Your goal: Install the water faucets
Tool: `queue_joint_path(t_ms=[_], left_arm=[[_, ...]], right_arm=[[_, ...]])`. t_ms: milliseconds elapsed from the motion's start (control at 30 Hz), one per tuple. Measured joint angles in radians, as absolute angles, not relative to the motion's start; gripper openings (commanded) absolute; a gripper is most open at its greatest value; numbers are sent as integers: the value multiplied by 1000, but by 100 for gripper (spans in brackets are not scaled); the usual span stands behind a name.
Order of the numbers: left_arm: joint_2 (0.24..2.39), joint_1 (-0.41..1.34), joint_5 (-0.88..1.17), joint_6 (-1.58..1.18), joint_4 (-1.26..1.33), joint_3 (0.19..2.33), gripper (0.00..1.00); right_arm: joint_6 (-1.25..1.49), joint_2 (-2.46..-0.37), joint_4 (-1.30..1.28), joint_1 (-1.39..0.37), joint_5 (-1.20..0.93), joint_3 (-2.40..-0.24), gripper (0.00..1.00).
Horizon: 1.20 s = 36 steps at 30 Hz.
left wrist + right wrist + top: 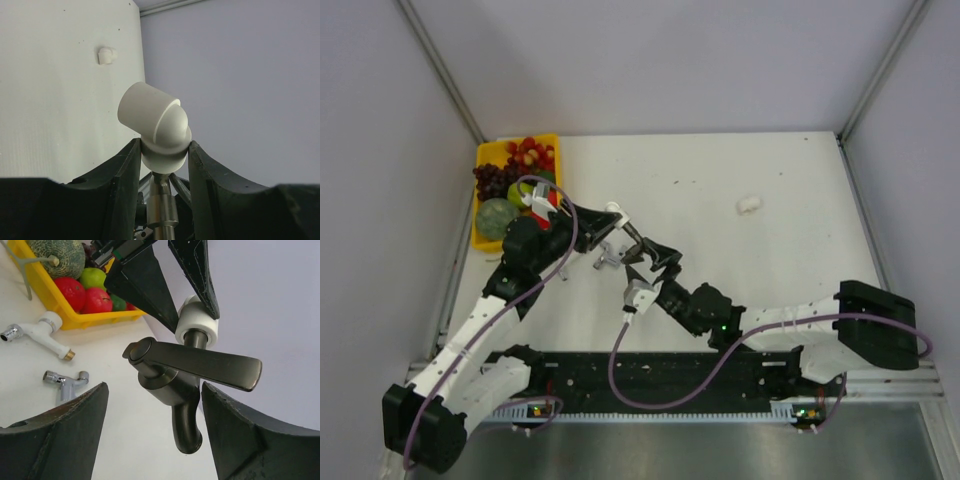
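Dark grey metal faucet with a lever handle (200,362) hangs above the desk, left of centre. Its stem enters the white plastic elbow fitting (150,115), which my left claw (164,146) pinches by its lower collar. My right claw (154,390) is spread, with one finger on each side of the faucet body and neither clearly touching it. The faucet sits straight ahead of that claw, its long axis runs from body to fitting, and the lever lies across the gap. I judge the right arm is placed to close and twist.

On the white desk (790,250), just near of the pair, lies the silvery metal faucet (65,382). The white-bodied faucet (40,332) lies between it and the yellow tray of toy fruit (85,319) at far left. A small loose white fitting (748,204) sits well apart, far right.
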<state>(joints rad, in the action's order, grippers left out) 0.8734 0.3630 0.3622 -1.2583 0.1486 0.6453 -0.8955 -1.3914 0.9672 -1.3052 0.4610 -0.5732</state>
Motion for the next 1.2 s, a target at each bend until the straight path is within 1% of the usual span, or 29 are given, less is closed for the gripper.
queue_joint_path(t_ms=[33,67,100,167,200,233,267,367,500,700,800,900,933,1000,1100,1200], left_arm=[[873,363,362,-1258,149,645,0],[873,363,363,-1258,149,645,0],[873,363,363,-1258,149,645,0],[873,363,364,-1258,148,645,0],[874,363,363,-1257,147,645,0],[875,362,361,-1257,146,645,0],[875,361,360,-1258,147,645,0],[875,354,348,-1257,135,642,0],[872,354,353,-1268,178,629,0],[843,363,374,-1309,392,552,0],[825,363,375,-1316,458,514,0],[815,363,377,-1290,450,515,35],[808,363,377,-1268,410,525,44],[796,363,373,-1219,320,563,58],[768,365,340,-1105,145,657,69],[734,364,295,-989,-5,736,73]], right_arm=[[-898,-1396,979,-1306,463,-574,65],[-897,-1399,991,-1308,462,-575,58],[-894,-1401,1003,-1308,462,-576,49],[-881,-1401,1022,-1308,464,-579,27],[-870,-1401,1034,-1308,465,-579,19],[-855,-1401,1041,-1308,463,-579,7],[-836,-1401,1049,-1309,473,-579,0],[-748,-1383,1077,-1297,513,-579,0],[-550,-1348,1075,-1275,531,-575,0],[-80,-1269,1073,-1200,425,-496,0],[36,-1239,1053,-1180,377,-480,0],[56,-1210,1020,-1177,345,-480,0],[48,-1196,1005,-1177,337,-480,0],[17,-1166,960,-1177,337,-477,0],[-47,-1134,905,-1175,335,-474,0],[-107,-1074,838,-1171,319,-471,0]])
